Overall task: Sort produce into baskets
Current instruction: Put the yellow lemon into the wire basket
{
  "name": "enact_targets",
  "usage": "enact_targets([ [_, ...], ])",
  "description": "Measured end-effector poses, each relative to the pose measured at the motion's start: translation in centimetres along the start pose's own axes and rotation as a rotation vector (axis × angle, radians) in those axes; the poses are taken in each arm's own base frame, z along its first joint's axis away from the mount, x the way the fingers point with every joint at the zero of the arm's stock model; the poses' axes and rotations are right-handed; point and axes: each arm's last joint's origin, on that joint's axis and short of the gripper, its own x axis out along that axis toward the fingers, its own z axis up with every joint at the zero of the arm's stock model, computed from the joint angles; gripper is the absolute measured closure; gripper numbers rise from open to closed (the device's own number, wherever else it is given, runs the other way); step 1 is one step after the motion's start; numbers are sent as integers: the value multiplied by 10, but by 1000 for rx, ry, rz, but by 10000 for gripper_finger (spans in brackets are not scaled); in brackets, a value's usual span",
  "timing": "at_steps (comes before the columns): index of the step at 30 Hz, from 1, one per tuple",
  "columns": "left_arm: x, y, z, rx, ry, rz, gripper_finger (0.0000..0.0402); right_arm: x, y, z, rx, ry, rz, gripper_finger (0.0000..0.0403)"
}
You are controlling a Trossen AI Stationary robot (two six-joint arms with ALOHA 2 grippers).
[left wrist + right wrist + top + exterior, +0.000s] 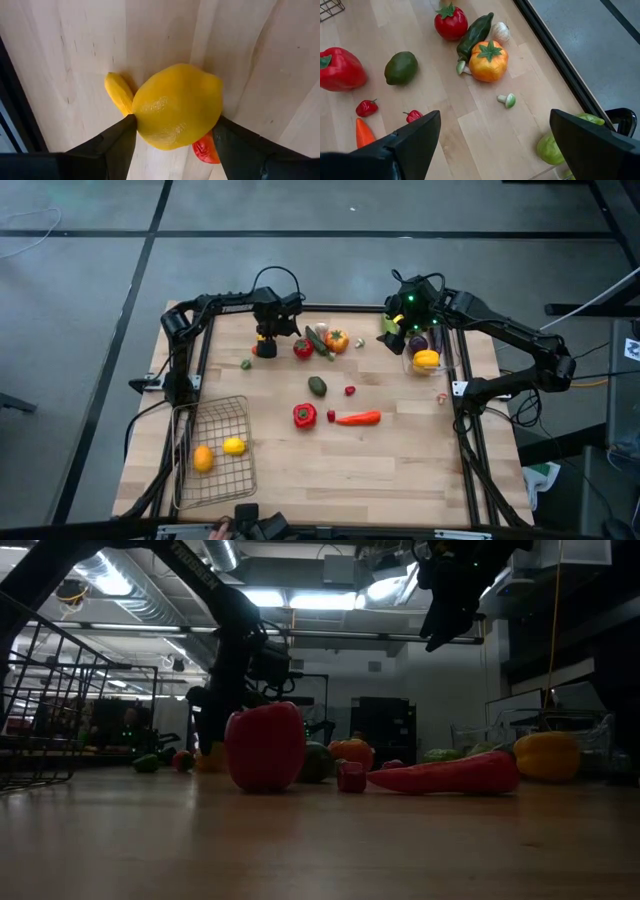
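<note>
Nearest the front edge of the table (400,480), the wire-mesh basket (215,452) sat at the left corner with two yellow-orange pieces already inside. Beyond it, mid-table, lay a red pepper (305,415), a carrot (358,418) and a dark green avocado-like piece (317,386), with two tiny red pieces beside them.

Farther back on the left, the left tool (172,132) was down on the table, its fingers set on either side of a yellow lemon (177,106) and narrowing on it; whether it gripped firmly yet could not be told. A small yellow piece (118,93) and a red piece (206,149) lay touching the lemon. To do the grasp well, the fingers should probably close squarely across the lemon's middle and lift straight up, so the round skin does not squirt out and the neighbours are not dragged.

At the far right, the right tool (492,145) hovered with fingers wide and empty, close to the clear bin (428,352) holding several pieces.

The lemon sat close to the far table edge and its dark rail, leaving little room behind it. The open stretch of wood towards the basket looked the clear route, passing left of the mid-table pieces.
</note>
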Motion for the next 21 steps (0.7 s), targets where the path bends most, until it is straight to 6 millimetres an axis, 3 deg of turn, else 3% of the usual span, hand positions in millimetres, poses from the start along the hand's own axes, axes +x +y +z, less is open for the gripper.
enact_targets([
  [21,-5,-18,14,41,-24,17,182,0,0,0,0,0,0,31],
])
